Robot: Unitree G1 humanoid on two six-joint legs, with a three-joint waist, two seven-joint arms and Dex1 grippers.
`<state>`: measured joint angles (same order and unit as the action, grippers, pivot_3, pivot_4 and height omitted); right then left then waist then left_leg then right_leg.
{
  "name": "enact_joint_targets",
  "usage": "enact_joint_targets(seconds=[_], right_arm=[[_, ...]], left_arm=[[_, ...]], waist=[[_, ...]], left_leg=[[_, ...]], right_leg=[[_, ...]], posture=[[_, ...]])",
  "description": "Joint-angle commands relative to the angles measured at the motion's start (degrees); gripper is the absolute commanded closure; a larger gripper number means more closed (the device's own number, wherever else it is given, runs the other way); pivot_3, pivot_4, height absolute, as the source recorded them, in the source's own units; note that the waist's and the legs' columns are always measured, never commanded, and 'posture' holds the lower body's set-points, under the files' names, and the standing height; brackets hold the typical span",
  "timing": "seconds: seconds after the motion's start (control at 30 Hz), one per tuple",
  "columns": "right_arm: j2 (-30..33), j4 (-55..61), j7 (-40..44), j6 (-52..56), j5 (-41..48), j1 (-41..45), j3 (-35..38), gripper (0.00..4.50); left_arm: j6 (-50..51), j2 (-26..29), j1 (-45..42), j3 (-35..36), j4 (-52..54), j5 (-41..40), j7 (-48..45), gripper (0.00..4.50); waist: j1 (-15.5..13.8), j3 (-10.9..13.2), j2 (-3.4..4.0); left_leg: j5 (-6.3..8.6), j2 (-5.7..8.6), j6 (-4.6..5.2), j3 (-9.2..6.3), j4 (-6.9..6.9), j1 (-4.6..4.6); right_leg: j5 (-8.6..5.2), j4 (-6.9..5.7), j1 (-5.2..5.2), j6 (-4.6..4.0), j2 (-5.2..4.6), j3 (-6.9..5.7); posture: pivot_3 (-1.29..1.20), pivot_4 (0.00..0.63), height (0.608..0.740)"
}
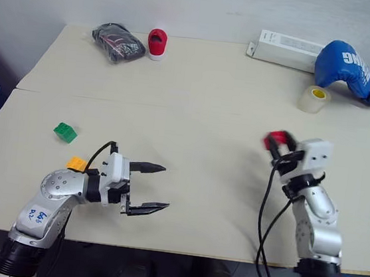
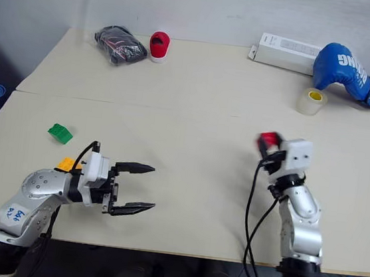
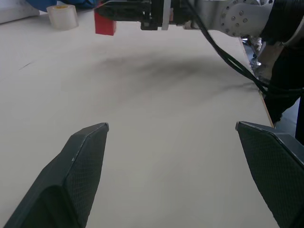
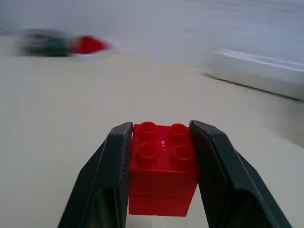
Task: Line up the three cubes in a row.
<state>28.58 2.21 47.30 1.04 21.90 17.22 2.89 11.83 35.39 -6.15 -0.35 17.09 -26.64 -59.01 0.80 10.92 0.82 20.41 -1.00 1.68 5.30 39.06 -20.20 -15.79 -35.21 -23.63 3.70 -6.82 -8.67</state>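
Observation:
My right gripper [image 1: 274, 143] is shut on the red cube [image 4: 163, 166], a studded brick held between its two black fingers [image 4: 107, 180] just above the table on the right side. The same red cube [image 3: 105, 23] shows in the left wrist view. The green cube [image 1: 65, 132] lies on the table at the left. The orange-yellow cube [image 1: 76, 163] sits just behind my left arm, partly hidden by it. My left gripper [image 1: 159, 188] is open, pointing level toward the right, with nothing between its fingers.
At the back of the table [image 1: 203, 100] lie a black bundle [image 1: 118, 43], a red cap-like object on a white base [image 1: 157, 44], a white box [image 1: 285, 50], a blue boxing glove [image 1: 350, 70] and a clear tape roll [image 1: 314, 98].

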Motion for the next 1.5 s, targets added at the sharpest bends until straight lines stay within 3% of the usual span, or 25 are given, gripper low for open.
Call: enact_joint_targets(seconds=[0.03, 0.2, 0.33, 0.6, 0.73, 0.77, 1.0, 1.2, 1.37, 1.5], right_arm=[[5.03, -4.62, 23.12, -5.46, 3.6, 2.95, -4.67, 3.06], [6.53, -16.07, 37.05, -6.84, 2.69, 8.51, -8.24, 3.06], [4.81, -26.65, 43.41, -12.1, -0.49, 12.47, -10.54, 3.06], [1.85, -36.72, 43.67, -19.37, -2.73, 15.52, -10.4, 3.06], [2.6, -36.62, 43.22, -15.57, -2.05, 16.13, -10.25, 3.06], [2.61, -36.3, 43.14, -16.7, -1.93, 16.14, -9.87, 2.34], [5.85, -26.31, 40.73, -13.83, 1.93, 12.78, -4.68, 0.08], [9.86, -12.47, 34.53, -9.95, 7.65, 2.79, 4.93, 0.03], [8.11, -4.91, 31.12, -9.48, 11.32, -7.68, 9.98, 0.03], [4.98, -3.3, 28.81, -11.41, 12.79, -11.08, 11.66, 0.03]], left_arm=[[-0.8, 1.14, 1.52, 0.89, 1.28, -0.07, -0.76, 0.0], [0.63, 1.33, 2.57, 2.45, 2.94, -1.98, 0.26, 0.0], [0.89, 2.64, 4.29, 3.12, 4.14, -2.02, -0.61, 0.0], [1.34, 3.38, 6.62, 5.02, 5.62, -2.04, 0.64, 0.0], [1.0, 2.92, 8.18, 5.86, 5.74, -1.81, 1.68, 0.0], [0.76, 2.87, 8.59, 6.19, 5.53, -1.69, 1.87, 0.0], [1.15, 3.09, 11.49, 13.19, 5.2, -4.07, 3.88, 0.0], [2.98, 3.45, 19.21, 28.1, 6.15, -8.34, 6.62, 0.0], [0.95, 3.06, 25.44, 43.6, -0.95, -9.86, 7.76, 0.0], [0.51, 4.02, 30.82, 51.09, -7.06, -9.78, 5.14, 0.0]], waist=[[-0.14, 0.02, -0.06], [-0.69, 0.07, -0.14], [-0.6, 0.07, -0.14], [-0.41, 0.05, -0.16], [-0.42, 0.04, -0.17], [-0.44, 0.04, -0.17], [-0.62, 0.06, -0.14], [-0.79, 0.07, -0.15], [-0.75, 0.08, -0.17], [-0.56, 0.08, -0.18]], left_leg=[[0.02, -0.04, 0.0, -0.02, 0.0, 0.0], [0.04, -0.01, 0.04, 0.01, 0.07, -0.01], [0.03, 0.02, 0.07, 0.0, 0.13, -0.02], [0.0, 0.05, 0.01, 0.0, 0.16, 0.08], [-0.01, 0.06, -0.02, 0.0, 0.16, 0.11], [-0.01, 0.06, -0.02, 0.0, 0.16, 0.11], [0.0, 0.09, 0.0, -0.02, 0.14, -0.03], [0.08, 0.09, 0.04, -0.06, 0.14, -0.05], [0.15, 0.06, 0.01, -0.05, 0.05, -0.01], [0.25, 0.06, 0.05, 0.0, 0.05, 0.03]], right_leg=[[0.01, 0.06, 0.04, -0.01, 0.04, -0.02], [0.07, 0.14, 0.08, 0.04, -0.01, -0.06], [0.14, 0.19, 0.13, 0.07, -0.11, -0.13], [0.16, 0.22, 0.2, 0.08, -0.18, -0.15], [0.16, 0.22, 0.19, 0.08, -0.24, -0.13], [0.17, 0.22, 0.19, 0.07, -0.26, -0.13], [0.17, 0.19, 0.09, 0.07, -0.29, -0.18], [0.18, 0.31, 0.12, 0.1, -0.32, -0.22], [0.18, 0.52, 0.13, 0.1, -0.3, -0.22], [0.18, 0.46, 0.11, 0.09, -0.3, -0.18]], posture=[[0.0, 0.15, 0.74], [0.0, 0.15, 0.74], [0.0, 0.15, 0.74], [0.0, 0.15, 0.74], [0.0, 0.15, 0.74], [0.0, 0.15, 0.74], [0.0, 0.15, 0.74], [0.0, 0.15, 0.74], [0.0, 0.15, 0.74], [0.0, 0.15, 0.74]])
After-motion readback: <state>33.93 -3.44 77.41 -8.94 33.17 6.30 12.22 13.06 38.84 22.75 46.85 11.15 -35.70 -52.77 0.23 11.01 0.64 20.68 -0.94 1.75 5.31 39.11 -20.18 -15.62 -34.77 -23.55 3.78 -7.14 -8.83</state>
